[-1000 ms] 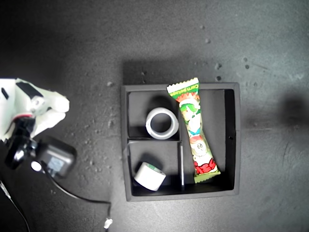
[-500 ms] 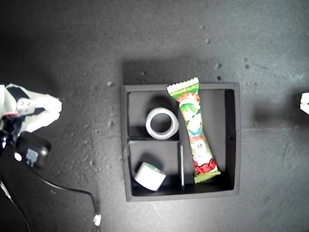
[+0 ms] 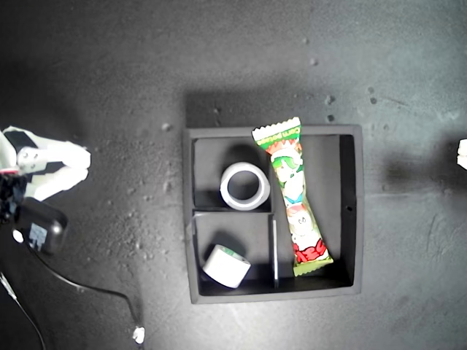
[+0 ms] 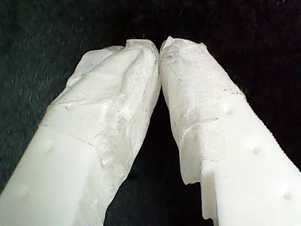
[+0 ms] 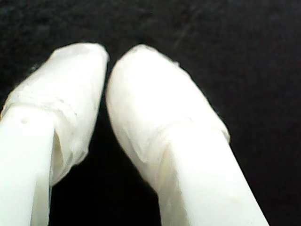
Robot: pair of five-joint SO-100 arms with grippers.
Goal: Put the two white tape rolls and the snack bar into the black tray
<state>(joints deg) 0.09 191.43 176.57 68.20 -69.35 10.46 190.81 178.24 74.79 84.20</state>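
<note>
Your job looks finished. Black tray (image 3: 188, 219) mid-worktop holds everything:
- plain white tape roll (image 3: 245, 186) in one small compartment
- green-core roll (image 3: 225, 266) tilted in other small compartment
- snack bar (image 3: 293, 197) in long compartment, one end resting on tray's far wall

First pincer (image 4: 160, 47): tips touching, empty. Second pincer (image 5: 107, 63): nearly closed, empty. Nothing left to load.

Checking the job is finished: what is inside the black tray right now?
The black tray holds the plain white tape roll in one small compartment, the green-cored tape roll in the other, and the snack bar in the long one. The floor under each is covered.
</note>
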